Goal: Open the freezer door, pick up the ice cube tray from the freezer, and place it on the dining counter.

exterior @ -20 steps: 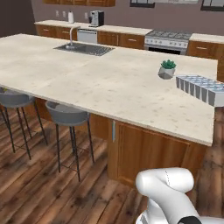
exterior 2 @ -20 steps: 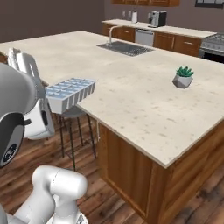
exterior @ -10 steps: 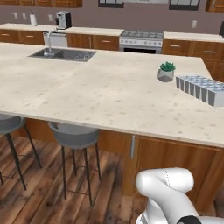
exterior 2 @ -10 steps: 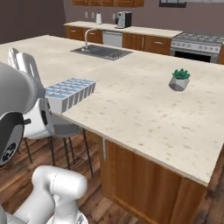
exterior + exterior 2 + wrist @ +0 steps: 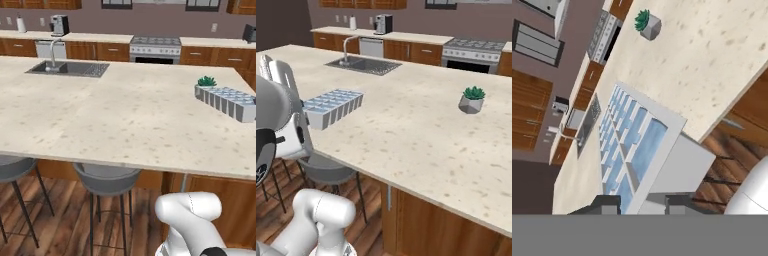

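Now, held thing: pale blue-white rectangular ice cube tray, near end clamped between dark fingers
Long axis: pointing away over beige speckled stone tabletop

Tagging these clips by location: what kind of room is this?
A home kitchen, it seems: a large stone-topped island with an inset sink, a stove along the back wall, and bar stools tucked under the island.
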